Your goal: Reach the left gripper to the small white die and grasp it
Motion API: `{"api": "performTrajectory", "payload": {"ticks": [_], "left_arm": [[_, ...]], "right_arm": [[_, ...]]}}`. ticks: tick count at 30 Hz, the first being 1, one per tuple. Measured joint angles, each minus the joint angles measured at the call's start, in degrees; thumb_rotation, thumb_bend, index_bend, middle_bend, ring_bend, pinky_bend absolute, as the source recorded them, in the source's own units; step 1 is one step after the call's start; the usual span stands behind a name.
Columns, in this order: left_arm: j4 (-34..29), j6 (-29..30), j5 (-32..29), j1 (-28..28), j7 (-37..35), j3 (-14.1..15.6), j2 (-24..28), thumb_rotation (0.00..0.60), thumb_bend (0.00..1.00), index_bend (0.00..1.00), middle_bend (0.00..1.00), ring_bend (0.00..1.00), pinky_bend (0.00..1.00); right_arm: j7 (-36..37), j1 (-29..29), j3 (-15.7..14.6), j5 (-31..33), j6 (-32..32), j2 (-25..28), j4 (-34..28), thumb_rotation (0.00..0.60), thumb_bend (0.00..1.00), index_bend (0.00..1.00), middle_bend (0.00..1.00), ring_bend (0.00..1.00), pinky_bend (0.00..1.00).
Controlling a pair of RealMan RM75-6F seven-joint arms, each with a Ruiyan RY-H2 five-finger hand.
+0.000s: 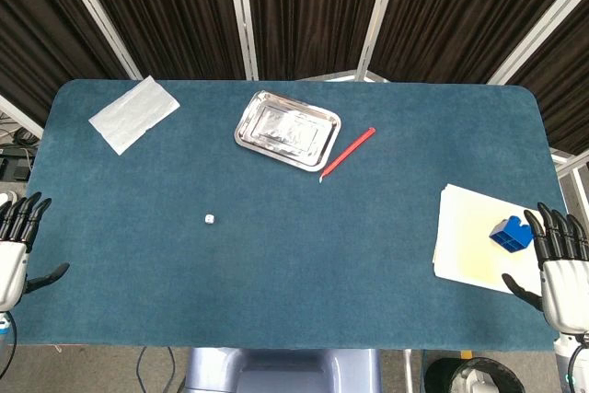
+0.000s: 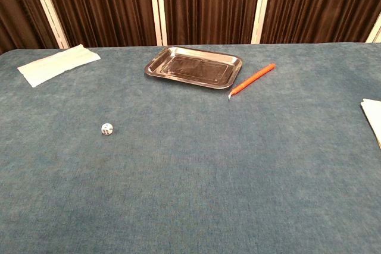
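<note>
Die (image 1: 210, 219) sits left of centre, tiny; my left hand (image 1: 17, 250), spread at lower left, could knock it away.

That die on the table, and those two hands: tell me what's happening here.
Nothing is being handled yet. The small white die sits alone on the blue table, in front of the metal tray and red pen. The left hand rests open at the table's left edge, well short of the die. The right hand is open too, beside a blue block on white paper.
</note>
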Motion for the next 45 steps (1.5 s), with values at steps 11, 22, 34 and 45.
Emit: {"api": "performTrajectory", "payload": {"ticks": [11,22,34,45], "left_arm": [[0.0,-3.2,-2.6,-1.3,1.5,-0.7,-0.9,0.600,0.39,0.00,0.83,0.76,0.92],[-5.6,-25.7,-12.2,-12.0,6.3,-2.7,-1.4,0.600,0.98,0.00,1.00,0.96,1.00],[-8.9,-40.8,-28.3,-24.8,17.4,-4.5,-5.7,0.600,0.98,0.00,1.00,0.96,1.00],[-6.1,-42.4,-31.5,-28.5,18.9,-3.0,-10.5,0.600,0.99,0.00,1.00,0.96,1.00]], "right_arm": [[-1.1,0.1,-0.6,-0.1,-1.4,0.0,0.1,0.600,0.00,0.00,0.00,0.00,0.00],[-3.8,1.3,-0.6,0.6,-4.4,-0.8,-0.5,0.600,0.00,0.00,0.00,0.00,0.00],[-4.1,2.2,-0.3,3.0,-7.1,-1.5,0.5,0.600,0.00,0.00,0.00,0.00,0.00],[-3.5,2.4,0.0,4.3,-8.0,-1.3,1.0,0.600,0.00,0.00,0.00,0.00,0.00]]}}
